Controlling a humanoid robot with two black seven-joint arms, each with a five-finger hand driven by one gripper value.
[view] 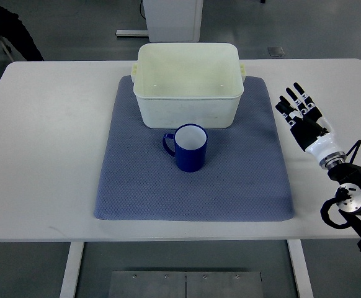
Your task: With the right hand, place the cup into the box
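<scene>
waiting out wide, the right hand (pixel 301 115) hovers flat and empty, fingers spread, over the bare table (pixel 44 155) beside the mat (pixel 242 180).

it looks like the very start, the reach not yet made: the blue cup (pixel 190 149) stands upright on the mat just in front of the white box (pixel 188 93), handle pointing to the picture's left, well apart from the hand. next, by the look of it, the hand swings in, wraps the cup's body on the side away from the handle, then lifts it over the near wall of the box.
</scene>
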